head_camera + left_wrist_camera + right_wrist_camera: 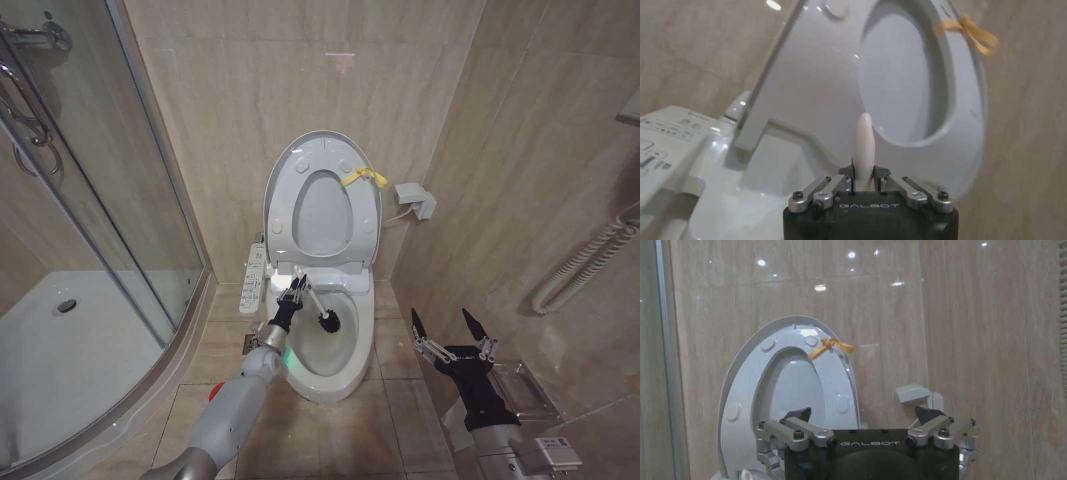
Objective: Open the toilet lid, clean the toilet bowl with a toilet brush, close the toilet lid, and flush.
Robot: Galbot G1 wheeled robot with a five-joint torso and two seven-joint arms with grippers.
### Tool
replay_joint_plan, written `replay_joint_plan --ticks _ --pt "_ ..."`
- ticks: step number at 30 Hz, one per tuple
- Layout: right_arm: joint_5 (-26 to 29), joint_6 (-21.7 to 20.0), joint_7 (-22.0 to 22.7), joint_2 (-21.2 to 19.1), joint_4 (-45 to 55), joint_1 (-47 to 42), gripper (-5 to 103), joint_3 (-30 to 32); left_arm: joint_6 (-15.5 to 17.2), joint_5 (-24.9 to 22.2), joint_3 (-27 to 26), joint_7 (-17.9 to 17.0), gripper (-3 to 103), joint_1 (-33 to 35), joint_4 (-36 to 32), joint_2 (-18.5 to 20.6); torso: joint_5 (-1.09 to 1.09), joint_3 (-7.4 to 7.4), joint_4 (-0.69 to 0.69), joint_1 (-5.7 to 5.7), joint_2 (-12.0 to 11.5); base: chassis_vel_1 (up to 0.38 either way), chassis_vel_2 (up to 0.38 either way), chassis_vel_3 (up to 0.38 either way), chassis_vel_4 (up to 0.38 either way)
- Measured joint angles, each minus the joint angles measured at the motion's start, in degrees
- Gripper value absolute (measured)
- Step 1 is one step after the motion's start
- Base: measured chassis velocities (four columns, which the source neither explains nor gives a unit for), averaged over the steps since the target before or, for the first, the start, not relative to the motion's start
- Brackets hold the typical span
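Your head camera looks forward and down from well back, taking in the whole toilet bowl (325, 350) in the corner, its raised toilet lid (322, 200) against the wall behind it. Your left wrist camera sits very close, low over the bowl, facing up at that lid (840, 90). Your right wrist camera stands farther off beside the bowl, level, facing the same lid (790, 385) and wall.
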Motion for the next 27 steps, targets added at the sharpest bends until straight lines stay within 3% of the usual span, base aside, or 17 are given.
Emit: replay_joint_plan --ticks 4,7,10,13,19,21,23,24,27 --pt "0.00 0.00 0.00 0.00 0.00 0.00 100 0.00 -0.39 2.52 -0.34 1.33 20 1.18 0.10 0.02 -0.01 0.00 -0.03 0.00 0.00 0.000 0.000 0.000 0.000" --pt "0.00 0.00 0.00 0.00 0.00 0.00 100 0.00 -0.13 0.51 0.10 1.33 20 1.33 -0.35 -0.30 0.00 0.00 -0.01 0.00 0.00 0.000 0.000 0.000 0.000" --pt "0.00 0.00 0.00 0.00 0.00 0.00 100 0.00 0.63 -5.34 0.34 0.54 20 1.11 -0.95 -2.05 0.00 0.00 -0.03 0.00 0.00 0.000 0.000 0.000 0.000" --pt "0.00 0.00 0.00 0.00 0.00 0.00 100 0.00 0.68 -7.81 -0.12 0.11 20 0.51 -0.92 -3.11 0.00 0.00 -0.05 0.00 0.00 0.000 0.000 0.000 0.000" --pt "0.00 0.00 0.00 0.00 0.00 0.00 100 0.00 0.23 -7.79 -2.22 0.68 20 -0.33 0.77 -3.95 0.00 0.00 -0.01 0.00 0.00 0.000 0.000 0.000 0.000" --pt "0.00 0.00 0.00 0.00 0.00 0.00 100 0.00 -0.30 -5.53 -3.01 1.36 20 -0.36 2.30 -4.13 0.00 0.00 -0.02 0.00 0.00 0.000 0.000 0.000 0.000" --pt "0.00 0.00 0.01 0.00 0.00 0.00 100 0.00 -1.30 0.49 -3.70 1.81 20 -0.36 4.36 -4.15 0.00 0.00 -0.02 0.00 0.00 0.000 0.000 0.000 0.000" --pt "0.00 0.00 0.01 0.00 0.00 0.00 100 0.00 -1.30 0.49 -3.70 1.81 20 -0.36 4.36 -4.15 0.00 0.00 -0.02 0.00 0.00 0.000 0.000 0.000 0.000" --pt "0.00 0.00 0.00 0.00 0.00 0.00 100 0.00 -2.54 7.38 -4.26 2.26 20 -0.37 5.70 -4.41 0.00 0.00 0.00 0.00 0.00 0.000 0.000 0.000 0.000"
